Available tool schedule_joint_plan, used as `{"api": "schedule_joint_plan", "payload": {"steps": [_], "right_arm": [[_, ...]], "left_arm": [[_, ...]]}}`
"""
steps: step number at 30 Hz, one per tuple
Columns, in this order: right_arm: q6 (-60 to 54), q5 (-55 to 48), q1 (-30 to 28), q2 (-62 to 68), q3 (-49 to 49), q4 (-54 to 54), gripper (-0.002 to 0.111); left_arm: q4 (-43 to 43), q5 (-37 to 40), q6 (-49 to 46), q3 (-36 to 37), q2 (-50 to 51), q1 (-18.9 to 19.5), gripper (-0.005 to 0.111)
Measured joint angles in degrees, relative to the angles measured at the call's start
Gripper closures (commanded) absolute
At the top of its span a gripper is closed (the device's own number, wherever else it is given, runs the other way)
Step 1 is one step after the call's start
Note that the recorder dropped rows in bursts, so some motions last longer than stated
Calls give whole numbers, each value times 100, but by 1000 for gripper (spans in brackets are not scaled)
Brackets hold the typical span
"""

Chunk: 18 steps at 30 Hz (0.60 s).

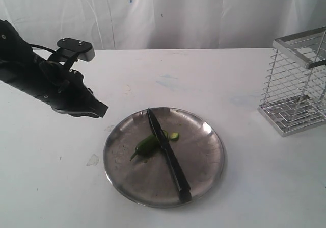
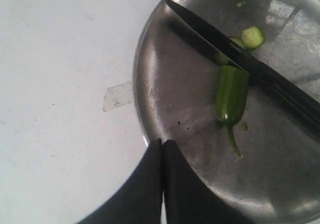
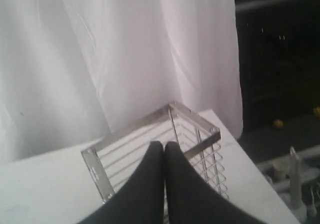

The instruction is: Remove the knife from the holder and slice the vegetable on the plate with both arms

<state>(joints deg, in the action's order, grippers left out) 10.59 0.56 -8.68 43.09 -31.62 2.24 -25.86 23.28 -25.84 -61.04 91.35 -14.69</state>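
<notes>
Left arm [image 1: 35, 77] enters from the left edge of the exterior view, angled down toward the table [image 1: 61, 187], wrist camera on top; the left gripper [image 1: 99, 108] hangs just off the plate's left rim, over bare tabletop. In the left wrist view the left gripper [image 2: 162, 146] has both black fingers pressed together, nothing between them, tips at the plate rim. The right arm is not seen in the exterior view; the right wrist view shows the right gripper [image 3: 164, 149] with fingers likewise pressed together and empty, moving and pointing nearly level, with the holder [image 3: 155, 134] ahead of it. One plate [image 1: 209, 161], round steel, sits centre-front on the table, clear of the table edges, with open white surface on all sides. One knife [image 1: 168, 154] lies flat across the plate, tip toward the far rim, black handle reaching the near rim. One green chili pepper [image 1: 145, 145]: the stem-end piece lies left of the blade, touching it, stem pointing outward; one cut slice [image 1: 174, 135] lies on the other side of the blade. The left wrist view confirms the cut: pepper body [image 2: 231, 96] against the blade [image 2: 215, 36], slice [image 2: 252, 36] beyond. One wire holder [image 1: 298, 85] stands upright at the right edge of the exterior view, well apart from the plate, partly cropped. A small scrap of clear tape [image 1: 93, 160] lies on the table left of the plate.
</notes>
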Motion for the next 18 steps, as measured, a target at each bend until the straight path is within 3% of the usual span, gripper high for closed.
{"api": "schedule_joint_plan", "payload": {"steps": [3,9,18], "right_arm": [[0,-19,0,-699,219,0,108],[0,-1752,0,-1736,296,0,108],[-332,-1948,0,-2704,295,-61,108]], "left_arm": [[-41,115,11,0,0,0,107],[-170,324,11,0,0,0,107],[-170,290,11,0,0,0,107]]}}
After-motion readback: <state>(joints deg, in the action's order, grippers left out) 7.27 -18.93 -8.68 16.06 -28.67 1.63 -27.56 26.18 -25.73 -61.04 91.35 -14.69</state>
